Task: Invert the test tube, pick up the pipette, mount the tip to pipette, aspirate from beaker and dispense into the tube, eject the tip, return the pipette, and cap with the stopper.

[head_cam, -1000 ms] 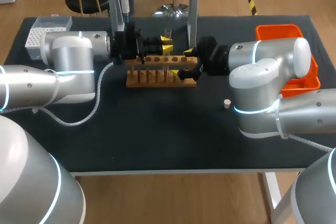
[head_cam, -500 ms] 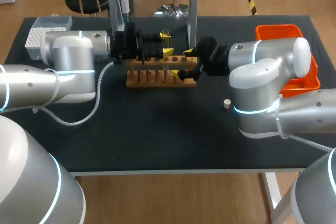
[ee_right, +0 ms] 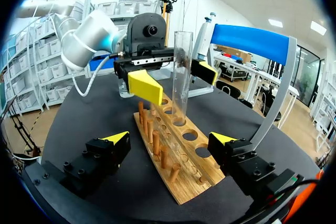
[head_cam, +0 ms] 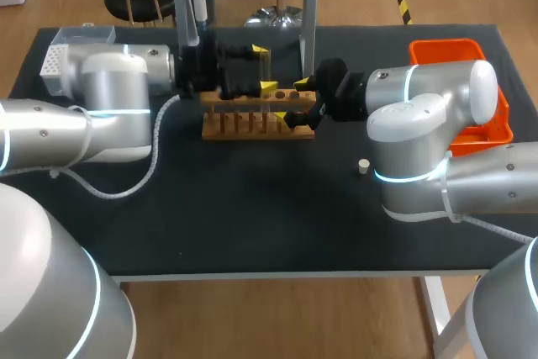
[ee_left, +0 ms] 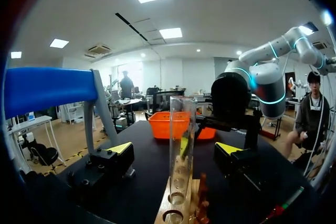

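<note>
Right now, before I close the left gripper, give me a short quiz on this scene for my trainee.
1. True or false: the left gripper is shut on the test tube.
2. Where does the test tube stand? A) in the wooden rack B) in the orange bin C) flat on the table
3. Fill in: the stopper lies nearest my ___ arm.
Key: 1 false, its fingers stand clear of the glass; 2 A; 3 right.

Left pincer [head_cam: 265,69], right pincer [head_cam: 291,100], both spread.
</note>
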Controlling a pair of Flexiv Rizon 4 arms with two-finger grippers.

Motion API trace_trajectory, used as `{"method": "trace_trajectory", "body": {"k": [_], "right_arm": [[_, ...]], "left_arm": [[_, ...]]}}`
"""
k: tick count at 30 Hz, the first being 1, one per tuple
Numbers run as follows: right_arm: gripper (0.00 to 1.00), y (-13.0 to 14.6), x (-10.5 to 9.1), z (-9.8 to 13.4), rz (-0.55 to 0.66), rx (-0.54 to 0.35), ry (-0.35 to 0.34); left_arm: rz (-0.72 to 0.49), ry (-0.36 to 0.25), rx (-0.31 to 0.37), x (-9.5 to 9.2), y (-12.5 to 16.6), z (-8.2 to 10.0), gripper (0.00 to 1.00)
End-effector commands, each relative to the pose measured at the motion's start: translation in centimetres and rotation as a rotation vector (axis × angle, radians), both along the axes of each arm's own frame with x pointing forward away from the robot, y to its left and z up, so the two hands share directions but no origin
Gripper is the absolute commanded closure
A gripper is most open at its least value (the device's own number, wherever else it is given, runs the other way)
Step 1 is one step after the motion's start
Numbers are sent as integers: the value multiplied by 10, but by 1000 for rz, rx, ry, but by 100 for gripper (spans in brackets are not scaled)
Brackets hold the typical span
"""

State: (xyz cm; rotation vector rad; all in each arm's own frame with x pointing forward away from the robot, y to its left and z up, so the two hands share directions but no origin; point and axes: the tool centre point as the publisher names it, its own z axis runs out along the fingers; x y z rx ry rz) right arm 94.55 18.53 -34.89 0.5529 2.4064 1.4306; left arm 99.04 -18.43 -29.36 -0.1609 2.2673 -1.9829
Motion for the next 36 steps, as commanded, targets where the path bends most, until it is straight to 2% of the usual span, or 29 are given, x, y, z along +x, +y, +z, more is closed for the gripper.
{"method": "trace_trajectory", "body": {"k": [1, 8, 10, 36], "right_arm": [[0, 0, -1, 0, -2, 1, -1], [0, 0, -1, 0, -2, 1, -1], [0, 0, -1, 0, -2, 1, -1], [0, 0, -1, 0, -2, 1, -1]], "left_arm": [[48, 12, 45, -17, 19, 27, 0], [102, 38, 123, -36, 66, 56, 0], [143, 57, 177, -44, 85, 66, 0], [143, 57, 177, -44, 85, 66, 0]]}}
